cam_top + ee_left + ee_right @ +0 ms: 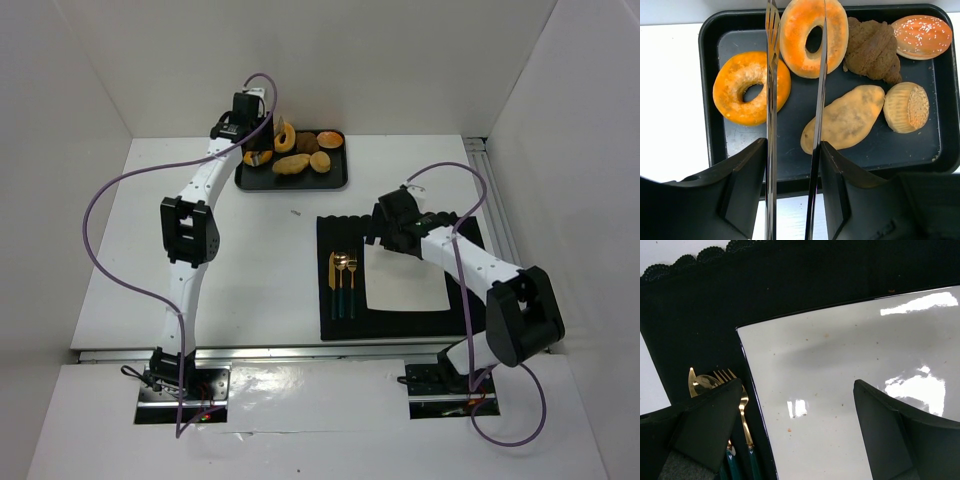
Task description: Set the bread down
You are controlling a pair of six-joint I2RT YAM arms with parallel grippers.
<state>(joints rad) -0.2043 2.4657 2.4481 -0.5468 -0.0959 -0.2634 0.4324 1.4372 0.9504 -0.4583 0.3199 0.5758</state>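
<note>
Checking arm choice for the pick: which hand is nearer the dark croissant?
Left. The left hand is above the black tray, over the doughnuts just left of the croissant. The right hand is over the white plate, apart from the tray.

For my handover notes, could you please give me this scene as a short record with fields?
tray: black, holding six breads
breads: nearer ring, farther ring, brown croissant, seeded bun, oblong roll, ridged cake
left gripper: fingers apart over the farther ring; grip unclear
right gripper: fingers open, empty, above the white plate
plate: on a black mat, cutlery left of it
</note>
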